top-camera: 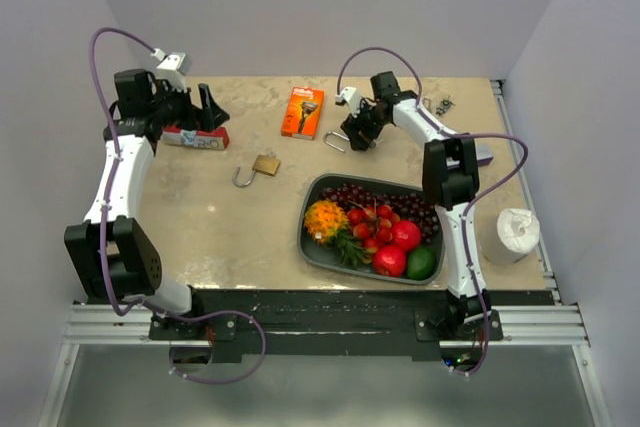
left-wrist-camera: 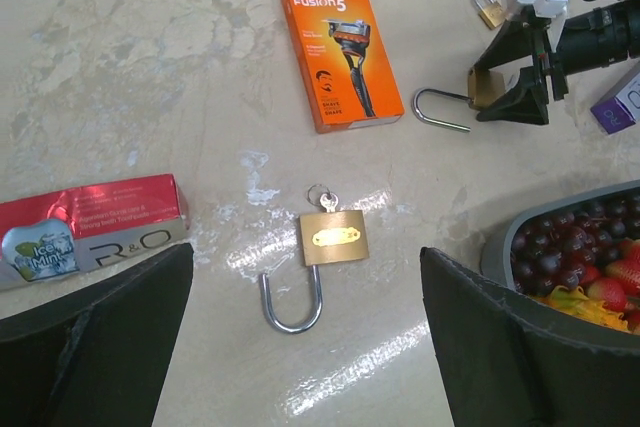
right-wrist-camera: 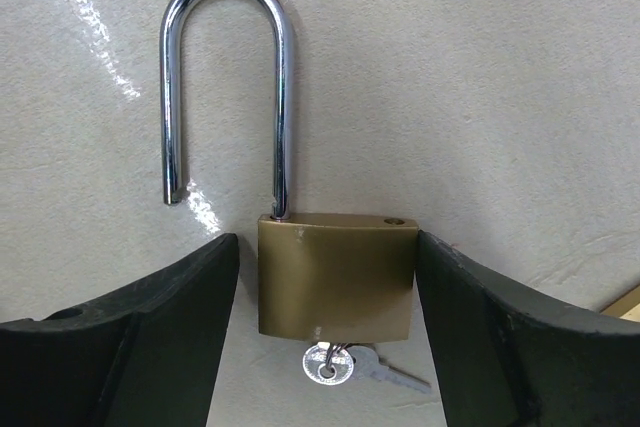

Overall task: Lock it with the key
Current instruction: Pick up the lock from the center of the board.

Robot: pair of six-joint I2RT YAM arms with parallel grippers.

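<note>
Light: bright, even, diffuse from above over the beige mottled stone-look bench (top-camera: 200, 227). Shadows: soft, short; a faint one beside the brass padlock with open steel shackle (right-wrist-camera: 335, 282). Glare: white streaks on the glossy bench near the second brass padlock with its key ring (left-wrist-camera: 333, 240), and at upper left of the right wrist view. Focus: both padlocks crisp; black fingers (left-wrist-camera: 100, 347) of the left tool (left-wrist-camera: 305, 250), close to the lens, slightly soft. Top view coarser, small items indistinct.
</note>
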